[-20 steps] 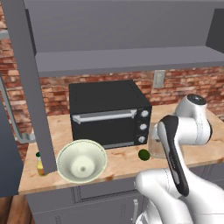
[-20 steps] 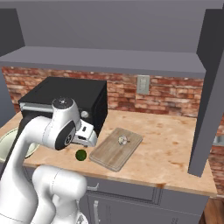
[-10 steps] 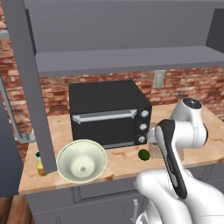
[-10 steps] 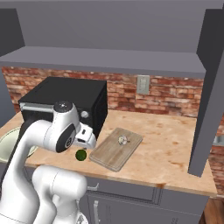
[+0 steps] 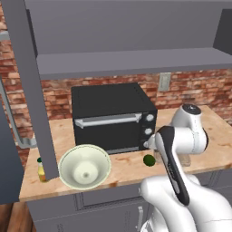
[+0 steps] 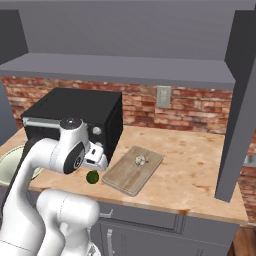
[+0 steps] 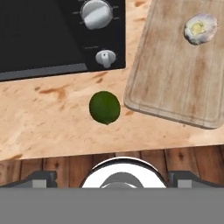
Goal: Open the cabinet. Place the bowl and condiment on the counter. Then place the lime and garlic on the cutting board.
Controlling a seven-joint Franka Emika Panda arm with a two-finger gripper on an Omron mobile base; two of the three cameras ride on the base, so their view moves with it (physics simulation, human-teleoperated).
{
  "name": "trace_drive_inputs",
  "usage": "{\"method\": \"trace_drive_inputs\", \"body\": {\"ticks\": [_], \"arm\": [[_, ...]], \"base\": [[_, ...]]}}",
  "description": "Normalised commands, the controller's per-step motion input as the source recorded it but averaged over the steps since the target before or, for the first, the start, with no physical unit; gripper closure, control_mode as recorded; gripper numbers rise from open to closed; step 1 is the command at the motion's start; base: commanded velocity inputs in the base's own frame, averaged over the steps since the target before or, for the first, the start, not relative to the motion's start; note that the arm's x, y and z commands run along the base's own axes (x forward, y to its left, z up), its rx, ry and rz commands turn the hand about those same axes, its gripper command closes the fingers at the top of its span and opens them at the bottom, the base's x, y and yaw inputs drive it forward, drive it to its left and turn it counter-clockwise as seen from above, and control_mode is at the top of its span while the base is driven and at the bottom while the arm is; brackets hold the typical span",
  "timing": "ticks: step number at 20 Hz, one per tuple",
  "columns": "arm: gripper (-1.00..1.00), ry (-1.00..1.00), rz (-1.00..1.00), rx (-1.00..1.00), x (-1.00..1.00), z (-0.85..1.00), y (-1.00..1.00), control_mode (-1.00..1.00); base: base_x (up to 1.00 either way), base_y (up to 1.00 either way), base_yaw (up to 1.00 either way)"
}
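The lime (image 7: pixel 104 107) lies on the table (image 7: pixel 52 127) just beside the cutting board (image 7: pixel 175 74), in front of the oven (image 6: pixel 75 117). The hand view shows the garlic (image 7: pixel 200 28) on the board; the left base view shows the bowl (image 5: pixel 84 166) and the yellow bottle (image 5: pixel 41 169). The tool stands wide open above the lime, holding nothing.

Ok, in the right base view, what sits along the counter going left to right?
Bowl → black oven → lime → cutting board, with the garlic lying on it.
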Motion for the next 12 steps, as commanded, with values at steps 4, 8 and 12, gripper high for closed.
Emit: {"method": "trace_drive_inputs", "body": {"ticks": [4,8,12], "arm": [[-1.00,0.07,-0.03,0.00,0.14,-0.16,0.00,-1.00],[-1.00,0.06,-0.07,0.00,0.10,-0.10,0.03,-1.00],[-1.00,-0.05,-0.04,-0.02,0.08,-0.06,0.11,-1.00]], "base": [[0.00,0.00,0.00],[0.00,0.00,0.00],[0.00,0.00,0.00]]}}
